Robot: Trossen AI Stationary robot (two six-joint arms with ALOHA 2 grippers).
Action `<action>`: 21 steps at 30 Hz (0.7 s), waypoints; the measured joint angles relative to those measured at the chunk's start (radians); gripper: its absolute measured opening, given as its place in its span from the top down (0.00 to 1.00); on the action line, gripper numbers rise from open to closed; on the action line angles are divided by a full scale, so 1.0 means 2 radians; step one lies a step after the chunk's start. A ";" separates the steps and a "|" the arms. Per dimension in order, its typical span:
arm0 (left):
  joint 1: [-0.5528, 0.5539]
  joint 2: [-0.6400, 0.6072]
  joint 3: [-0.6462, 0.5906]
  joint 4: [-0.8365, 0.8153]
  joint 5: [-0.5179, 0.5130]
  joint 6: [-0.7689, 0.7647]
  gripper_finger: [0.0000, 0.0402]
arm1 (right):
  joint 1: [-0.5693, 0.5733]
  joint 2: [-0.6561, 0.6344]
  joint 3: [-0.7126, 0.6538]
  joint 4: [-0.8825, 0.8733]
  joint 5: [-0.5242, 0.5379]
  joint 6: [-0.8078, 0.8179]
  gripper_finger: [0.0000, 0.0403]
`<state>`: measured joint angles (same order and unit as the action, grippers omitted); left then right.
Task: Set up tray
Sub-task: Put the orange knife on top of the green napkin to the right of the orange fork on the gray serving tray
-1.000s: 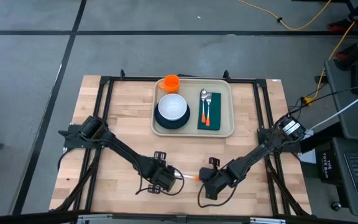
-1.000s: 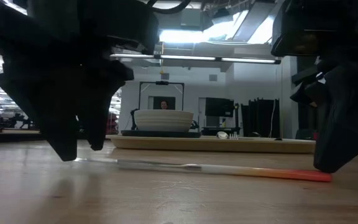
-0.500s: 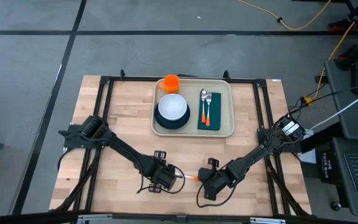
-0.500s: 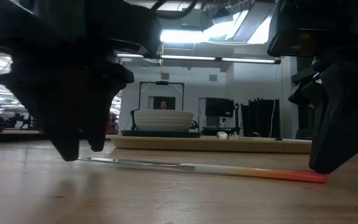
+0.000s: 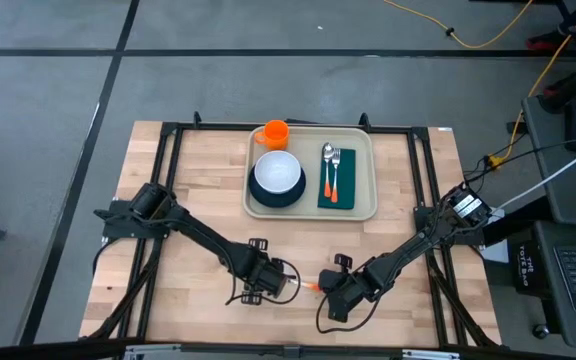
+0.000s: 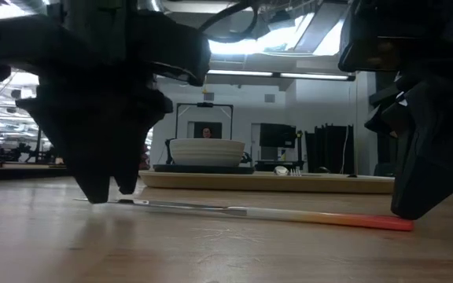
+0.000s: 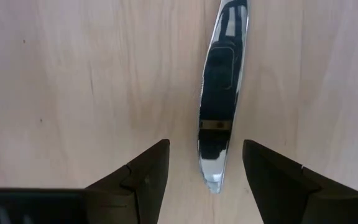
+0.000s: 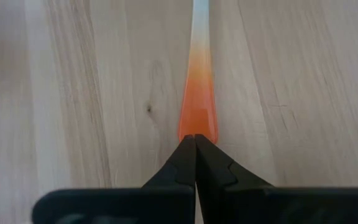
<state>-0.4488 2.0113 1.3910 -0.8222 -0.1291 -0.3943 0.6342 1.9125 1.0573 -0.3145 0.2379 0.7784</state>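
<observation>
A wooden table (image 5: 198, 190) was seen from above, with two dark robot arms reaching in from either side toward its near edge. Between them lay a knife (image 6: 242, 211) with a shiny metal blade and an orange handle, flat on the wood.

The left gripper (image 7: 205, 171) stood low over the blade end, its two fingers (image 7: 146, 174) about half open. The rounded blade tip lay in the gap between them, nearer one finger, and neither finger gripped it. In the low view, this gripper's tips sat just above the table at the blade's end.

The right gripper (image 8: 195, 152) was at the opposite end of the knife, its fingers pressed fully together into a single point. That point met the end of the orange handle; nothing was held between the fingers.

The tray (image 5: 366, 208), beige with a raised rim, lay well beyond both grippers at the far side of the table. On it sat a white bowl (image 5: 278, 171) on a dark plate (image 5: 276, 199), an orange cup (image 5: 275, 133) at the far rim, and a green napkin (image 5: 337, 195) carrying a spoon (image 5: 327, 166) and fork (image 5: 336, 170).
</observation>
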 joint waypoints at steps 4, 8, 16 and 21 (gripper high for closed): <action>0.000 -0.002 -0.025 0.025 0.003 -0.004 0.51 | 0.000 0.000 0.000 0.000 0.001 -0.001 1.00; 0.001 -0.003 -0.039 0.037 0.018 -0.005 0.51 | 0.000 0.000 0.000 0.000 0.001 -0.001 1.00; 0.005 -0.002 -0.041 0.045 0.029 -0.002 0.51 | 0.000 0.000 0.000 0.001 0.002 -0.001 1.00; 0.014 -0.001 -0.044 0.049 0.068 -0.002 0.57 | 0.000 0.000 0.000 0.001 0.002 -0.001 1.00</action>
<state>-0.4206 2.0090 1.3028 -0.7249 0.0072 -0.3974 0.6346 1.9125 1.0565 -0.3134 0.2417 0.7773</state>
